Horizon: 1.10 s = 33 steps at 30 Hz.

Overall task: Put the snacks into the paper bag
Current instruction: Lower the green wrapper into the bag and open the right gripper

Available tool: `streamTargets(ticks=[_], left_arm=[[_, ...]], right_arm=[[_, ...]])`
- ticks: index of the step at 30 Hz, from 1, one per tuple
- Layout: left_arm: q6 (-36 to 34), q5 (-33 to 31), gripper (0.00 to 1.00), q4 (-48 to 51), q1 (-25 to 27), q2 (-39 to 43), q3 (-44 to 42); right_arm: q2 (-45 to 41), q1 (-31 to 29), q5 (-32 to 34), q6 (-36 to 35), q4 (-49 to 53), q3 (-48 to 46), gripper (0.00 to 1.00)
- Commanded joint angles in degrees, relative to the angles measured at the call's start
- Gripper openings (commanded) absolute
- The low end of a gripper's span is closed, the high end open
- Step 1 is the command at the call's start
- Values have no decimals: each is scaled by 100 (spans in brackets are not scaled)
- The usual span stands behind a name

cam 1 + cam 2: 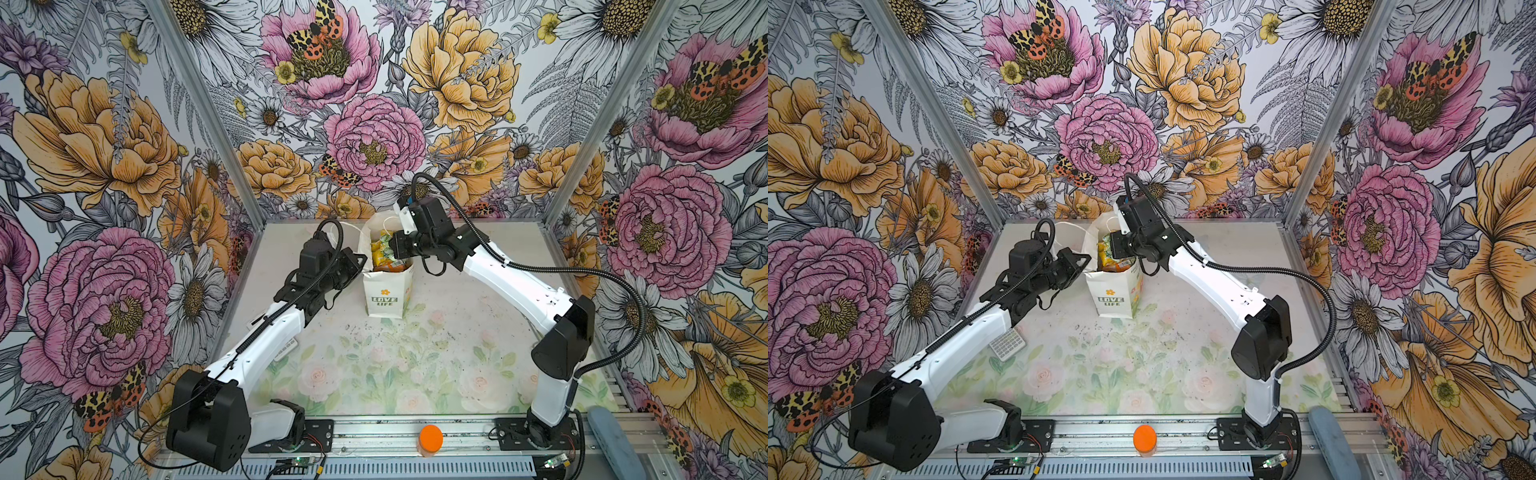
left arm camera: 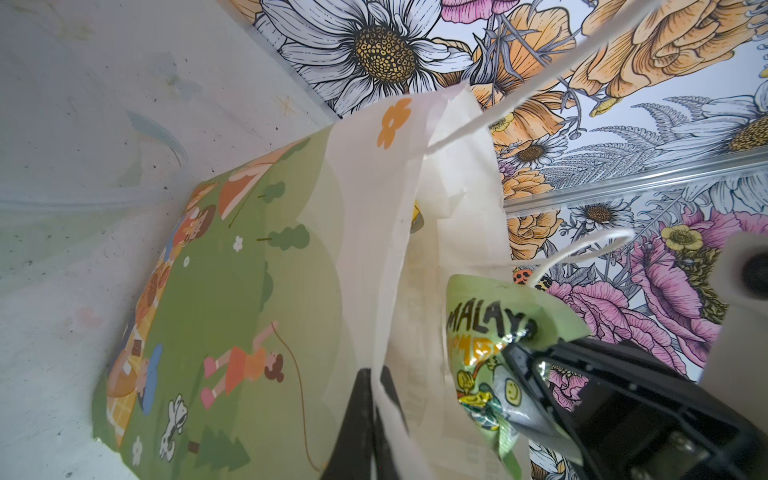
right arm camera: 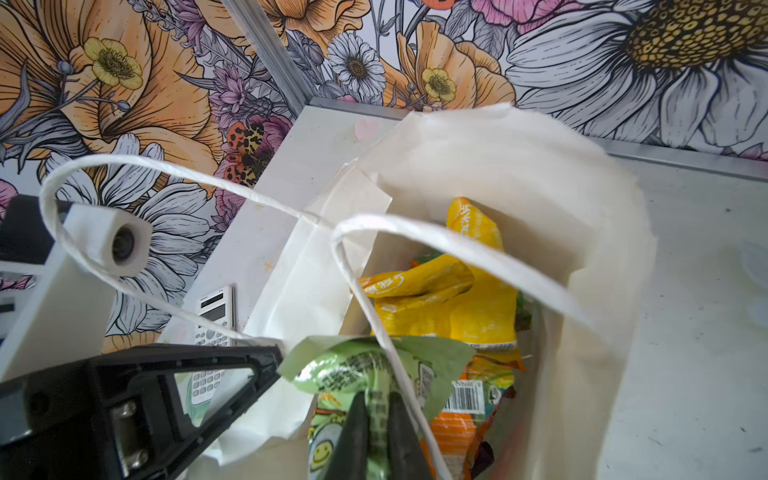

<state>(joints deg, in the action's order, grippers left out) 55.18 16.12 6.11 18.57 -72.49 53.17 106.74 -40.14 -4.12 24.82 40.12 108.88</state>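
The white paper bag (image 1: 388,291) (image 1: 1115,293) with its "LOVE LIFE" print stands upright at the back middle of the table. My left gripper (image 1: 360,262) (image 2: 375,380) is shut on the bag's left rim, with the paper wall (image 2: 399,257) between its fingers. Over the bag's open mouth, my right gripper (image 1: 395,249) (image 3: 379,401) is shut on a pale green snack packet (image 3: 365,365) (image 2: 478,332). Inside the bag lie yellow snacks (image 3: 478,299) (image 1: 378,249) and an orange one (image 3: 453,436). A cord handle (image 3: 415,237) loops across the packet.
A calculator (image 1: 1007,343) (image 3: 212,316) lies on the table under my left arm. An orange-lidded jar (image 1: 431,438) (image 1: 1145,436) stands on the front rail. A grey-blue pad (image 1: 615,440) lies at the front right. Flowered walls close in on three sides.
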Motion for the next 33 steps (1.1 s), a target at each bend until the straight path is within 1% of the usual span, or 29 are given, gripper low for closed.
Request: streamTargets(ticks=[1, 6, 9, 10, 16, 18, 22, 24, 26, 27, 28, 29, 31, 33], left_arm=[[-5, -4, 0, -128, 33, -20, 150], [-7, -4, 0, -127, 33, -20, 146], [-7, -12, 0, -127, 39, -20, 150], [-7, -11, 0, -126, 33, -20, 156], [-7, -7, 0, -119, 44, -53, 194], [-7, -4, 0, -118, 39, -72, 203], [-22, 5, 0, -93, 41, -99, 254], [-33, 11, 9, -88, 42, -99, 288], [-47, 4, 15, -54, 46, -99, 338], [-51, 10, 21, -48, 42, -91, 359], [-51, 13, 29, -25, 47, -90, 371], [-60, 21, 35, -14, 50, -82, 402], [-84, 90, 42, 28, 66, -51, 457], [-148, 49, 45, 133, 101, 8, 514]], right_arm=[[-64, -88, 455, -12, 12, 98, 10], [-88, -208, 977, -104, 55, 99, 11], [-67, -248, 1110, -131, 91, 131, 12], [-62, -264, 1152, -143, 108, 142, 14], [-85, -343, 1428, -279, 163, 182, 35], [-116, -353, 1449, -306, 180, 186, 40], [-252, -356, 1412, -393, 207, 186, 44], [-356, -371, 1402, -433, 216, 163, 44], [-461, -367, 1341, -480, 216, 129, 45], [-522, -369, 1312, -500, 216, 116, 45], [-576, -371, 1263, -528, 216, 86, 46], [-628, -371, 1221, -547, 216, 68, 46], [-736, -365, 1061, -630, 211, 12, 47], [-832, -361, 857, -735, 216, -43, 48]])
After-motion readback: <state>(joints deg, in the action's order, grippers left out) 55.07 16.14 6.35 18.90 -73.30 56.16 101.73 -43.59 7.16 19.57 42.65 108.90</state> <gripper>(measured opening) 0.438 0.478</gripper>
